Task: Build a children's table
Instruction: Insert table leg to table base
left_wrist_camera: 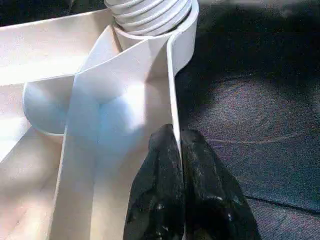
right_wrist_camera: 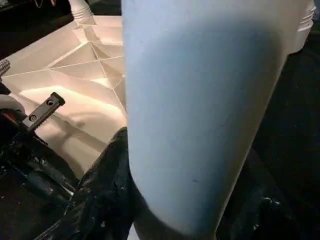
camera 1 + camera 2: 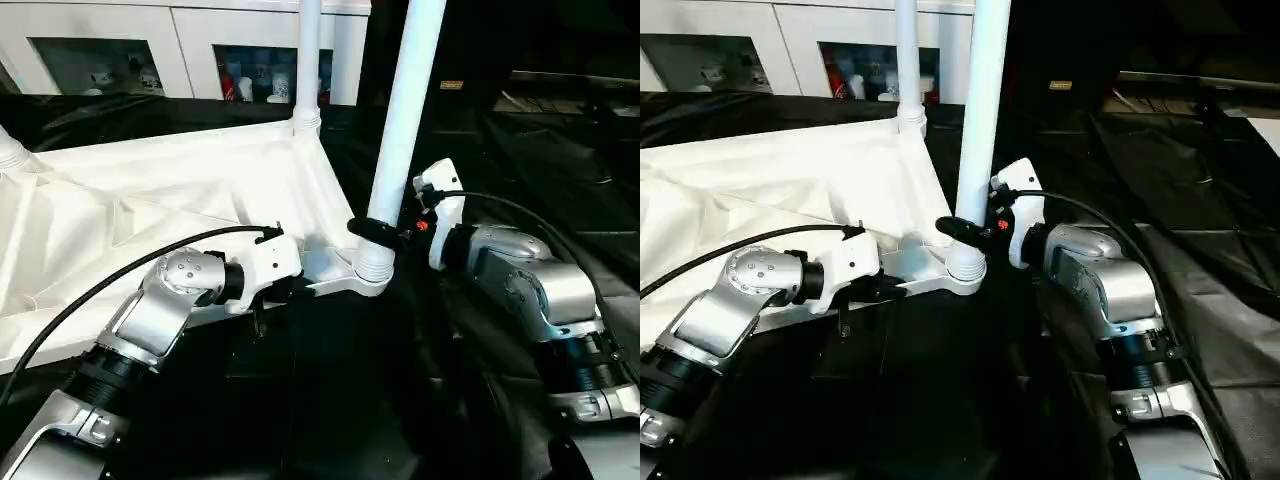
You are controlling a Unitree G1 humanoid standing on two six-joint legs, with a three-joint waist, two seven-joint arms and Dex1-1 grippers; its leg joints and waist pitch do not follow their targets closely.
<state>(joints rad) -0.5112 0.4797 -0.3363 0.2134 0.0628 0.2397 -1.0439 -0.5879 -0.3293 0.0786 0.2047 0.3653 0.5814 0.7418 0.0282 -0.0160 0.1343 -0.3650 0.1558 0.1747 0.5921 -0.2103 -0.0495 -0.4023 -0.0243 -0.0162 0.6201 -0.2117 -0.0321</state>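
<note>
The white plastic tabletop (image 3: 150, 200) lies upside down on a black-draped surface (image 3: 1200, 250), its ribbed, braced underside facing up and taking most of the left half of the head views. It looks light but broad and awkward; the thin edge wall and ribs probably flex a little, so the stiffest places to hold are the rim close to a corner socket or a rib junction. The plastic is smooth and likely slippery under hard fingers.

Behind it stands a white cabinet (image 3: 120, 40) with glass fronts and small items inside; they are too small to make out, and no writing can be read anywhere.

Three legs stand upright in the sockets. The far leg (image 3: 308, 60) is seated at the back corner. The near leg (image 3: 405, 110) rises from the near corner socket (image 3: 374, 268), its ridged collar at the socket mouth. A leg is a long stiff tube, light, smooth and round, so it may twist in a grip; low, just above the collar, is where it is best steered.

The right gripper (image 3: 372, 230) has its fingers closed around the near leg just above the collar, wrapped on it. The left gripper (image 1: 176, 200) is pinched nearly closed on the tabletop's thin edge wall beside that socket, steadying it.
</note>
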